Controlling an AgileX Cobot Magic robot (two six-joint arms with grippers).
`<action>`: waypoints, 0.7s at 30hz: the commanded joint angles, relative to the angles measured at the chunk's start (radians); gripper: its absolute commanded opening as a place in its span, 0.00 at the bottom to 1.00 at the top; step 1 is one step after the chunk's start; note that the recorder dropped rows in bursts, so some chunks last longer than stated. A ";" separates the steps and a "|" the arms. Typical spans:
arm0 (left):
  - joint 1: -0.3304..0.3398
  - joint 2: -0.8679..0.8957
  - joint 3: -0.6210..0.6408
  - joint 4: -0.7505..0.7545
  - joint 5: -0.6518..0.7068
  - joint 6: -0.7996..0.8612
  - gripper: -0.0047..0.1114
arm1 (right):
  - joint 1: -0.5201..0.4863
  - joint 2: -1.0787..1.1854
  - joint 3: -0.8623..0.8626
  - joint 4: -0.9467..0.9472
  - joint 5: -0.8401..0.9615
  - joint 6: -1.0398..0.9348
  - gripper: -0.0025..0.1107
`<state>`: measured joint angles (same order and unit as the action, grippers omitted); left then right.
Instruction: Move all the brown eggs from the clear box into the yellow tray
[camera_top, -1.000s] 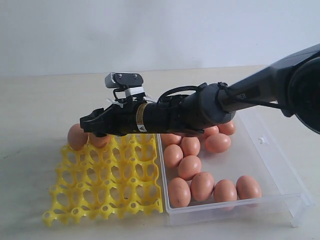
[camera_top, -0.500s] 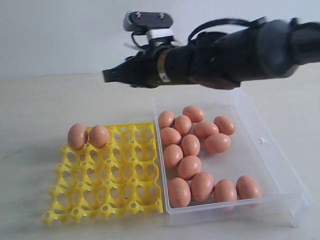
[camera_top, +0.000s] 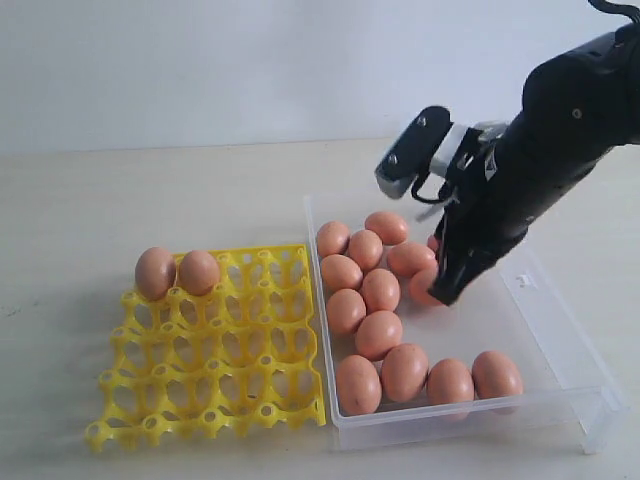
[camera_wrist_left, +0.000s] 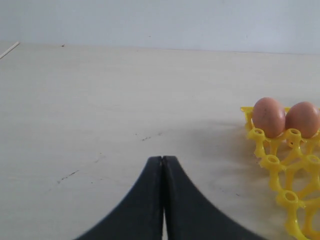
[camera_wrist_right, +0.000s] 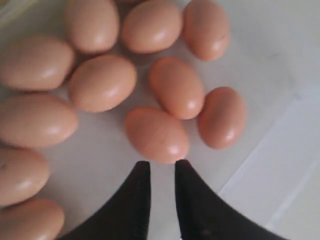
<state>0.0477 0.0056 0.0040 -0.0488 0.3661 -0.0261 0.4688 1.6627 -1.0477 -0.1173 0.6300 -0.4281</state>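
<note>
Two brown eggs (camera_top: 155, 272) (camera_top: 199, 271) sit in the back row of the yellow tray (camera_top: 270, 350). Several more brown eggs (camera_top: 380, 333) lie in the clear box (camera_top: 560, 350). My right gripper (camera_top: 445, 295) points down into the box, open by a narrow gap with nothing in it (camera_wrist_right: 162, 164). Its tips hang just short of one egg (camera_wrist_right: 156, 134). My left gripper (camera_wrist_left: 163, 158) is shut and empty over bare table beside the tray (camera_wrist_left: 280, 165), with the two trayed eggs (camera_wrist_left: 268, 116) off to one side. The exterior view does not show it.
The tray and box stand side by side on a pale table (camera_top: 80, 220). The box's right wall (camera_wrist_right: 280, 165) runs close beside the right gripper. A white wall rises behind the table.
The right arm has lifted from the tray's back row, swung right across the scene and tipped down into the box. The two eggs in the tray have stayed put.
</note>
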 joint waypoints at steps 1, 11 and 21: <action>-0.006 -0.006 -0.004 -0.006 -0.010 -0.004 0.04 | -0.012 -0.009 0.039 0.222 0.022 -0.410 0.39; -0.006 -0.006 -0.004 -0.006 -0.010 -0.004 0.04 | -0.018 0.064 0.046 0.185 -0.084 -0.515 0.51; -0.006 -0.006 -0.004 -0.006 -0.010 -0.004 0.04 | -0.018 0.165 0.039 0.106 -0.192 -0.513 0.51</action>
<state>0.0477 0.0056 0.0040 -0.0488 0.3661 -0.0261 0.4579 1.8067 -1.0021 0.0000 0.4821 -0.9320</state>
